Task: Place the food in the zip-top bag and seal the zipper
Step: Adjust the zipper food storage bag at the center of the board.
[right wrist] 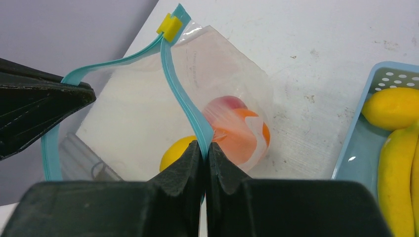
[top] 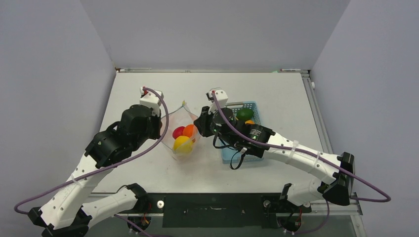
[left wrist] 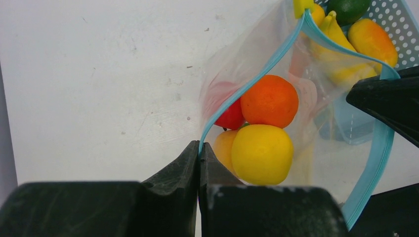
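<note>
**Lead:** Between the arms, what was the bag doing?

**Me:** The bag (top: 177, 118) hung from both grippers with its mouth held apart. I had the left gripper (left wrist: 199, 148) clamped on one lip of the zipper (left wrist: 252, 81). The right gripper (right wrist: 205, 145) was pinched tight on the other lip.

**Lead:** What was inside?

**Me:** An orange (left wrist: 269, 101), a red apple (left wrist: 231, 117) and a lemon (left wrist: 262, 154), bunched low in the bag. The lime (left wrist: 348, 7), the mango (left wrist: 373, 39) and the bananas (right wrist: 402, 187) sat in the basket (right wrist: 352, 148). In the overhead view that basket was just right of the right gripper, partly under that arm's wrist.

**Lead:** Which way did the zipper run?

**Me:** Away from both pinch points, toward the far side of the table. The two lips met out there at the yellow slider (right wrist: 169, 27). So its long axis pointed away from the arm bases, and the opening gaped between my two grips.

**Lead:** Which arm for the next fruit?

**Me:** I judged the right. The basket lay on its side, with the bag between the basket and the left arm. The catch was that both grippers were busy, so the right one would have had to drop its lip first. With plastic that thin, I thought the mouth could sag shut on one grip alone.
</note>
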Tool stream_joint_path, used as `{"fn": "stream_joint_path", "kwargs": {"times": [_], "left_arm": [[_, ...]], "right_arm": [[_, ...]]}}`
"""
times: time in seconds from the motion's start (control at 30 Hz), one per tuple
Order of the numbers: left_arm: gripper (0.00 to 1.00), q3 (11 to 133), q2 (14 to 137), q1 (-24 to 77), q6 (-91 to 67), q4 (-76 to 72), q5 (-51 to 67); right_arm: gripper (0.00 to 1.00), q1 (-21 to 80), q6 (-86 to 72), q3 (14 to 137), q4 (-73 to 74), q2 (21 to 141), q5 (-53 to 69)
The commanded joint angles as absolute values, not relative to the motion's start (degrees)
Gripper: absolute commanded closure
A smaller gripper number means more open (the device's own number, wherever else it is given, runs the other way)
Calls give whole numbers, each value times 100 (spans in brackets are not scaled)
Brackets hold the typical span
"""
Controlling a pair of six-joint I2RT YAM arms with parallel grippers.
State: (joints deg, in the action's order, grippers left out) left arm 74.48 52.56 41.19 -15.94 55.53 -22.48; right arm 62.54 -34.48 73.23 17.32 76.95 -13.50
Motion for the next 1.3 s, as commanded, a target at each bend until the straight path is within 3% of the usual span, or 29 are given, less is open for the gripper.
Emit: {"fn": "stream_joint_path", "kwargs": {"times": [0.0,0.33,0.93,1.27], "left_arm": [[100,7082,5221,4144,-1731,5290,-2088],[100,5682,5687,4132,-2225,4492,-2045],[100,7490,5616,4139,-1750,5268,-2298],[100,6583,5573,4115,-1857,4938,-2375]], "right_arm": [[95,6202,-3338,7345,1775,7880,-1457],[95,5941,-3609,6476,1280,8521,-1132],[95,6152,-3265,7480,1621,7820,-1407],[95,6129,-3395,6857,1413,8204,-1441]]}}
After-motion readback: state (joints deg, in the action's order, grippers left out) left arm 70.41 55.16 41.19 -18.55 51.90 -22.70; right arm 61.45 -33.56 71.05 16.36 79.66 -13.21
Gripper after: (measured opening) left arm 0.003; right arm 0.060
